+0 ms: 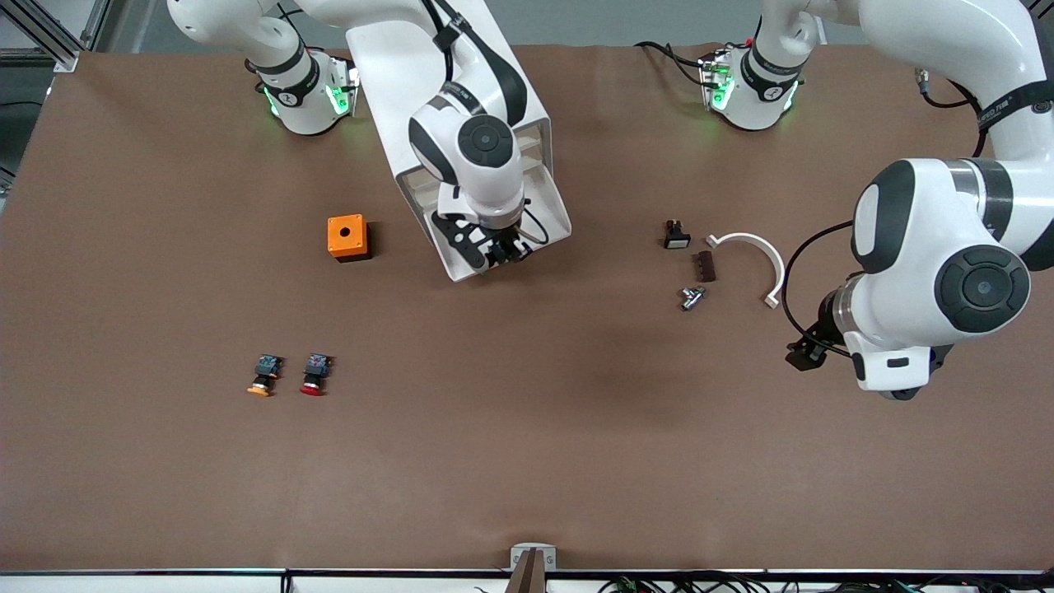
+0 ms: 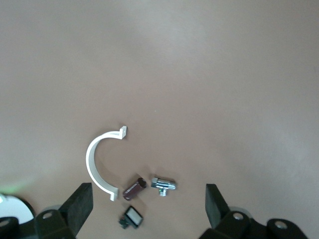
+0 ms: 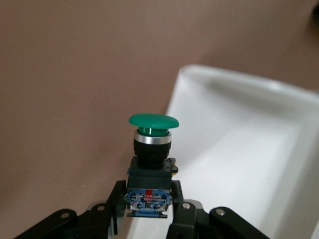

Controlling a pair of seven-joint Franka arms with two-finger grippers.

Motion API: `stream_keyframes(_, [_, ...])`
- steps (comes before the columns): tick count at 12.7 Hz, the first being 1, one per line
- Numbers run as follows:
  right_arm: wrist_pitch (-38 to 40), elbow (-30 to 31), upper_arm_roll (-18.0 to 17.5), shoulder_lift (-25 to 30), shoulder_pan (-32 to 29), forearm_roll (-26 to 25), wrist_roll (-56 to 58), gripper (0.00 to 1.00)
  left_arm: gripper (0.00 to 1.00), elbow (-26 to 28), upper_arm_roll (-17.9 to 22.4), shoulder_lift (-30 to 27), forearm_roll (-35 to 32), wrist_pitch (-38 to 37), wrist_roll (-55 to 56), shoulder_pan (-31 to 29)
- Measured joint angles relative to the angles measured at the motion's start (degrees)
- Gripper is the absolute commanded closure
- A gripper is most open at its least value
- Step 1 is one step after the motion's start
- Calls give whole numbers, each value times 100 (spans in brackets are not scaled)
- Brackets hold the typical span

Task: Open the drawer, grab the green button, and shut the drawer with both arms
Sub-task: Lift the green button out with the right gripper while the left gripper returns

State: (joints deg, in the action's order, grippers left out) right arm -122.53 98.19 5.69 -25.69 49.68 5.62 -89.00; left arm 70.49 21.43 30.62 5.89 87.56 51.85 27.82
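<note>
Button between right hand's fingers, above open drawer.

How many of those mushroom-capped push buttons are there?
3. The green button is held in the right gripper over the open drawer; the yellow-capped button and red-capped button lie side by side on the table, nearer the camera.

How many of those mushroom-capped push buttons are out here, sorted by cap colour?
Green: 1, the button clamped in the right gripper over the drawer
Yellow: 1
Red: 1
Total: 3
</note>
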Motion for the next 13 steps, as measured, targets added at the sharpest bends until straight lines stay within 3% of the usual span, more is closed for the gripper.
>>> stream_keyframes(2, [96,-180,8,36,-320,3,918,99,1,21,-61,5,1,93,-439,47])
stream_keyframes(5, [100,-199,18,51,-676,3,2389,100,1,90,-654,173,36,515,-489,112])
stream_keyframes(10, [166,-147,32,41,-1407,3,4804,100,1,199,-1400,1011,587,1953,-404,305])
stream_keyframes(13, [164,-116,39,-20,-1833,-2,5909,99,1,222,-1801,1402,747,2373,-394,504])
